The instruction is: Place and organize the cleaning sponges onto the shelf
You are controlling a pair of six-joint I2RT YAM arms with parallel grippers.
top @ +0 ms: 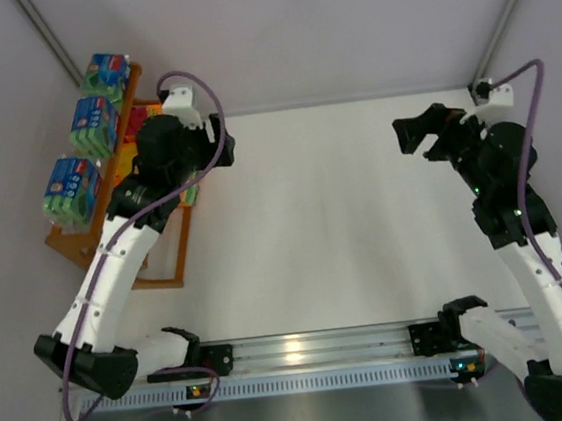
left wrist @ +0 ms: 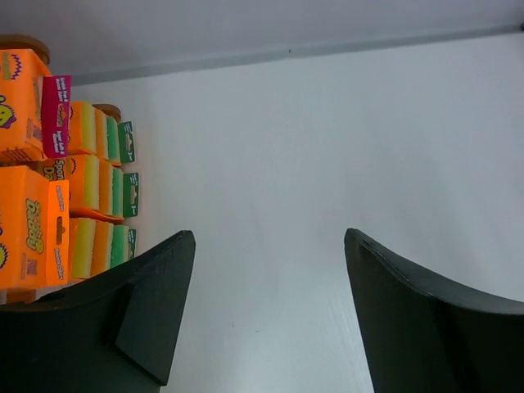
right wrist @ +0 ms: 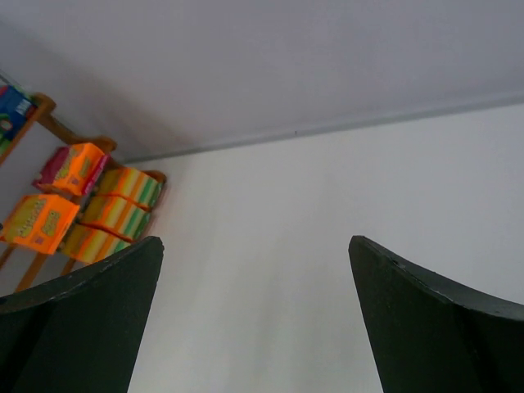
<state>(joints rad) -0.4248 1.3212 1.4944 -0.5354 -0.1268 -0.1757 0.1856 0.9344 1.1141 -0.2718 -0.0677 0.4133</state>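
Note:
The orange shelf stands at the far left of the table. Three blue-green sponge packs sit in a row on its top tier. Several orange sponge packs with green and yellow edges are stacked on the lower tiers, and they also show in the right wrist view. My left gripper is open and empty, just right of the shelf, above the bare table; its jaws stand wide apart in the left wrist view. My right gripper is open and empty at the far right; it shows in its wrist view.
White tabletop between the arms. Grey walls close behind the shelf and along the back. A metal rail with both arm bases runs along the near edge. The shelf's wooden post shows at the left of the right wrist view.

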